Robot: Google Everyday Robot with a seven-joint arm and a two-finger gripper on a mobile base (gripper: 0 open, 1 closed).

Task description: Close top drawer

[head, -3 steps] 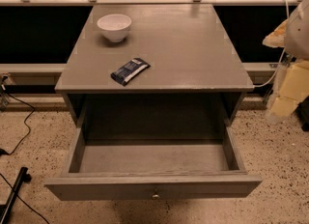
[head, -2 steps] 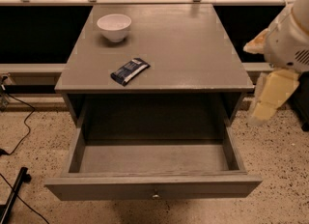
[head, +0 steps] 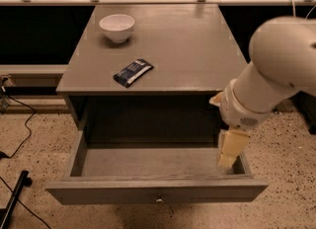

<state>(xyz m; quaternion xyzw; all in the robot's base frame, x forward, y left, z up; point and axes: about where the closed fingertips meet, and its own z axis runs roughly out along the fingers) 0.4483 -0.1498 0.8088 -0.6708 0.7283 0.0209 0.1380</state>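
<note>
The top drawer (head: 157, 192) is a wide, shallow grey drawer, pulled fully out of the grey cabinet, and its inside looks empty. Its flat front panel faces me at the bottom of the view, with a small knob (head: 159, 200) at its centre. My gripper (head: 228, 155) hangs from the white arm (head: 276, 70) at the right. It points down over the drawer's right side, just behind the front panel. The drawers below are hidden.
On the cabinet top (head: 197, 50) stand a white bowl (head: 117, 27) at the back left and a dark snack packet (head: 133, 72) near the front. A railing and dark windows run behind. Black cables (head: 19, 139) and a dark bar (head: 12, 201) lie on the speckled floor at the left.
The arm has swung in from the right edge, leftward and down. The gripper has moved from beside the cabinet to above the drawer's right side. The drawer has not moved.
</note>
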